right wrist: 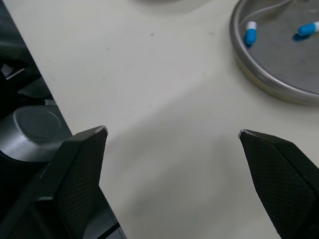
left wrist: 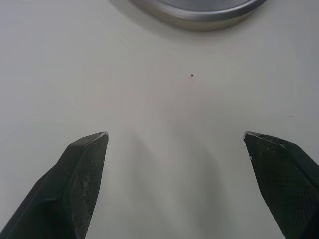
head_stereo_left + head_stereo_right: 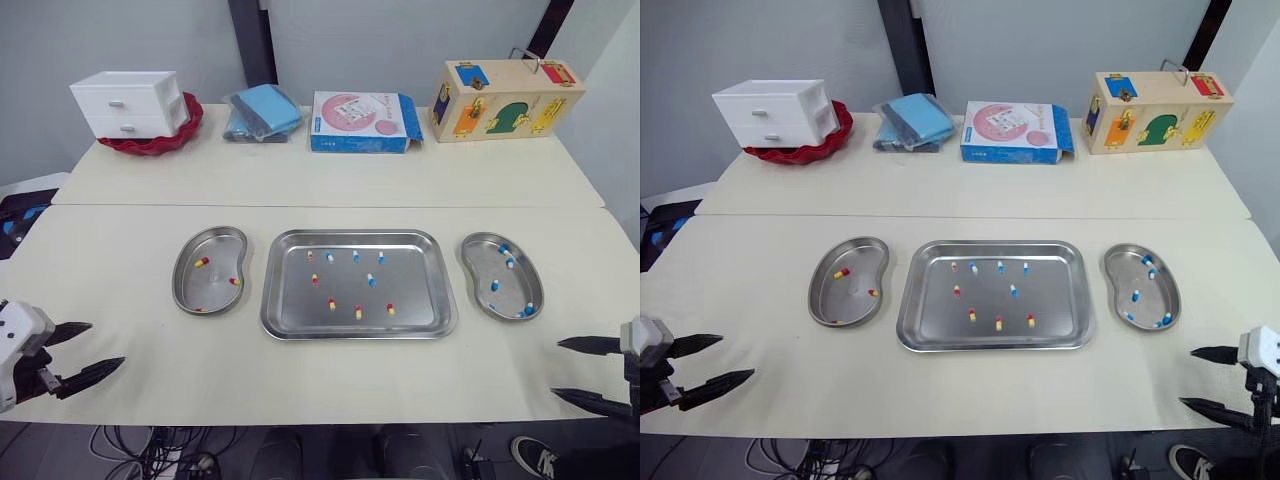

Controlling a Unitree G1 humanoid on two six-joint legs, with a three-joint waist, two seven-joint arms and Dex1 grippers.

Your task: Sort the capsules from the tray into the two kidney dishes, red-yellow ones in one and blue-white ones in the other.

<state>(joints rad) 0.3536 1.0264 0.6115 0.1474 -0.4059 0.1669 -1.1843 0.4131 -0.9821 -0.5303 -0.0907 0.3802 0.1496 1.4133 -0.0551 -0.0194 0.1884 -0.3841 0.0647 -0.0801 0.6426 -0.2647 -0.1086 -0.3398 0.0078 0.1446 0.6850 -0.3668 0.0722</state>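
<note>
Nine capsules (image 3: 370, 280): loose in the tray (image 3: 415, 285), some colours hard to tell.
Left dish (image 3: 210, 290): red-yellow capsules (image 3: 201, 262), one at the near rim unclear.
Right dish (image 3: 510, 295): blue-white capsules (image 3: 494, 285).
Left gripper (image 3: 108, 343): spread open, empty, arm cut off.
Right gripper (image 3: 555, 367): spread open, empty.

Centre of desk (image 3: 300, 180): tray (image 3: 410, 290), capsules (image 3: 358, 313) scattered inside. Just left of tray, apart from it: left kidney dish (image 3: 190, 285), few capsules in it. Just right of tray, apart from it: right kidney dish (image 3: 478, 262), several capsules in it. Along far edge, left to right: drawer unit (image 3: 130, 103) sitting in bowl (image 3: 150, 146), packet (image 3: 263, 112), flat box (image 3: 362, 122), lock box (image 3: 506, 100). At near edge: left claw (image 3: 106, 343) before left kidney dish, right claw (image 3: 556, 367) before right kidney dish.
</note>
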